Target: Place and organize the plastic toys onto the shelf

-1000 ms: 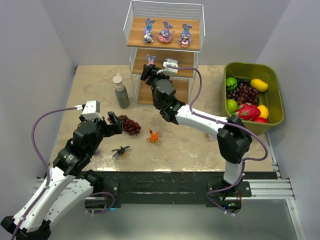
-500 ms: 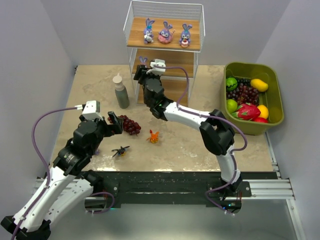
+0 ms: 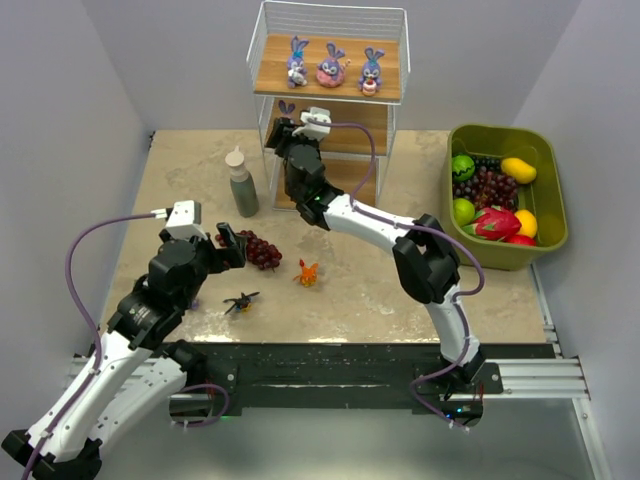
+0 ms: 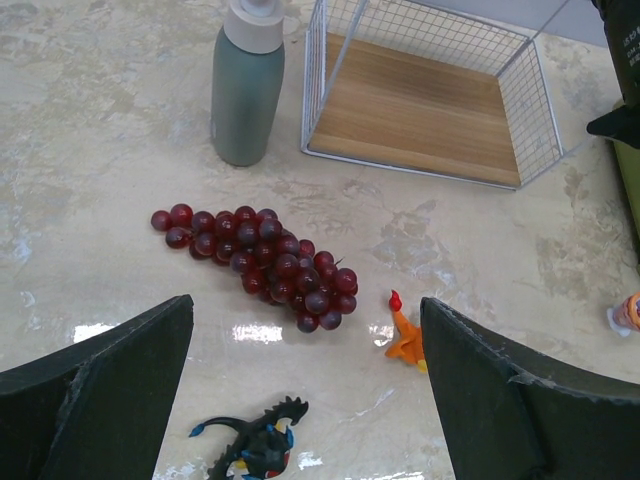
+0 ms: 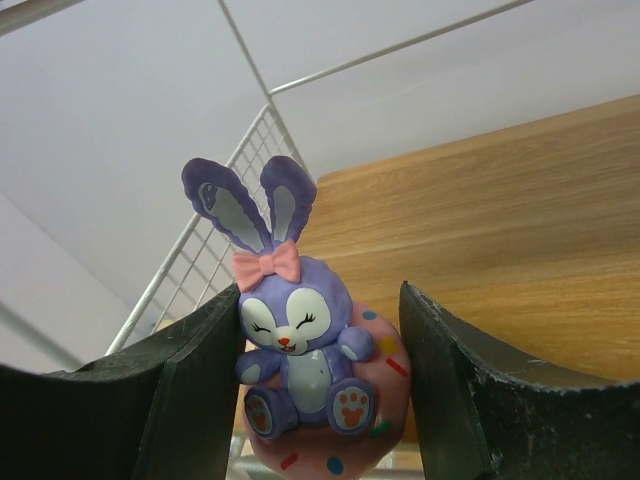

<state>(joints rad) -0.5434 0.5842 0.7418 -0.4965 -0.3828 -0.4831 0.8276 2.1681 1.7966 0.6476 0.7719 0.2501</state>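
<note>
The right wrist view's bottom edge crops the bunny [image 5: 298, 345], the left wrist view's right edge a small figurine [image 4: 627, 312].

Blocked left of the shelf [image 3: 270, 75] by the bottle [image 3: 241, 185], meshed around the top tier, open on the table [image 3: 420, 175] toward the fruit bin [image 3: 558, 200].

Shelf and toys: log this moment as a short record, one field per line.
top tier: three bunnies in a row on the shelf
right arm: right gripper closed on a purple bunny with pink ring, at the shelf's left front
left arm: left gripper open, empty, near the grape bunch
on table: orange creature, black dragon
other: bottle upright beside the shelf
</note>
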